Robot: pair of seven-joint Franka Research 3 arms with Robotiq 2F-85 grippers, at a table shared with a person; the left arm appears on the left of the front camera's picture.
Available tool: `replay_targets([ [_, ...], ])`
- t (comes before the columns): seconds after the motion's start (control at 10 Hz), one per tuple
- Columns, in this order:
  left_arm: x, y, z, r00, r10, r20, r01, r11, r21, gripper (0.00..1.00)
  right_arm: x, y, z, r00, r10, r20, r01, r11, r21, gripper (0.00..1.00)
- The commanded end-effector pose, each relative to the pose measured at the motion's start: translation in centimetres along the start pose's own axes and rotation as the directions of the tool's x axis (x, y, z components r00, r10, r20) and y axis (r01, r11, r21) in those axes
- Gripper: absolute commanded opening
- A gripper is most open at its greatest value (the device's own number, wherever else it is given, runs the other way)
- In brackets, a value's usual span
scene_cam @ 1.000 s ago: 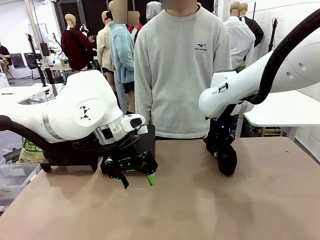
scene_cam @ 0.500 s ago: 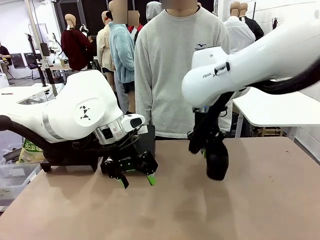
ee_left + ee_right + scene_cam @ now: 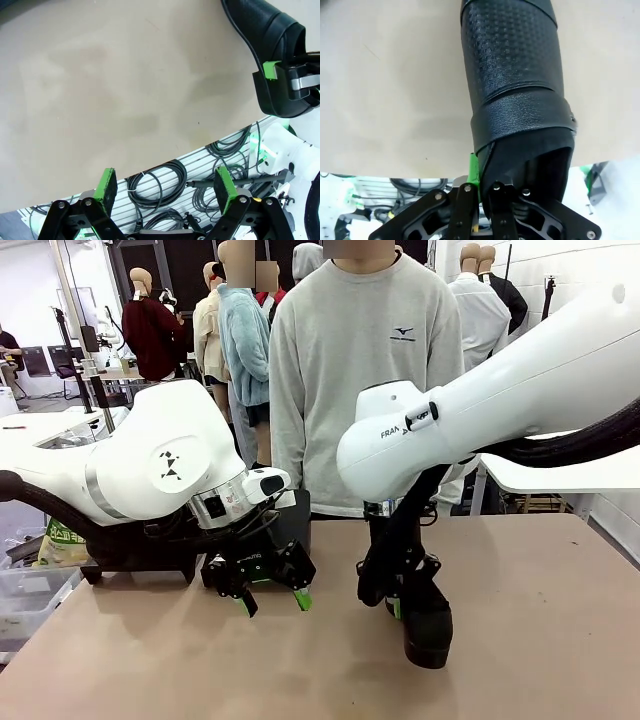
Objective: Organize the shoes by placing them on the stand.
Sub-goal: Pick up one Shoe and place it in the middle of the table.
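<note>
The right claw [image 3: 398, 605] is clamped on the heel rim of one black shoe [image 3: 428, 625], one finger inside the opening and one outside, as its wrist view shows. The shoe hangs from that grip with its long axis running away from the claw, toe leading down toward the counter [image 3: 520, 660]; from the front it appears just above the surface or barely touching, I cannot tell which. Taking the shoe as landmark, the black stand [image 3: 150, 558] lies well to the robot's left of it and farther toward the person, behind the left arm. The left claw [image 3: 272, 602] sits between shoe and stand, jaws spread wide and holding nothing, well above the counter. The right arm already has the shoe, so the carry toward the stand probably must pass that idle left claw.
</note>
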State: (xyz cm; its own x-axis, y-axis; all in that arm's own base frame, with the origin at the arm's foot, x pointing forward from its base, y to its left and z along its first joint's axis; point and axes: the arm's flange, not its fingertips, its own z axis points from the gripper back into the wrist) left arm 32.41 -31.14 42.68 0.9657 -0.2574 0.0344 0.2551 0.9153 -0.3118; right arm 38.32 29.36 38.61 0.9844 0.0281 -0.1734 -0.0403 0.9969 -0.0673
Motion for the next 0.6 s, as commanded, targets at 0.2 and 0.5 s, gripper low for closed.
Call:
replay_targets([
  [0.2, -0.1, 0.1, -0.1, 1.000, 0.000, -0.002, 0.000, 1.000, -0.015, 1.00, 0.2, -0.7, -1.5, 0.992, 0.042, -0.118, -0.033, 0.997, 0.076, 0.00],
  [0.5, -0.1, 0.1, -0.1, 1.000, 0.000, -0.002, 0.000, 1.000, -0.015, 1.00, 0.8, -0.9, -2.0, 0.986, 0.053, -0.155, -0.039, 0.995, 0.093, 0.33],
])
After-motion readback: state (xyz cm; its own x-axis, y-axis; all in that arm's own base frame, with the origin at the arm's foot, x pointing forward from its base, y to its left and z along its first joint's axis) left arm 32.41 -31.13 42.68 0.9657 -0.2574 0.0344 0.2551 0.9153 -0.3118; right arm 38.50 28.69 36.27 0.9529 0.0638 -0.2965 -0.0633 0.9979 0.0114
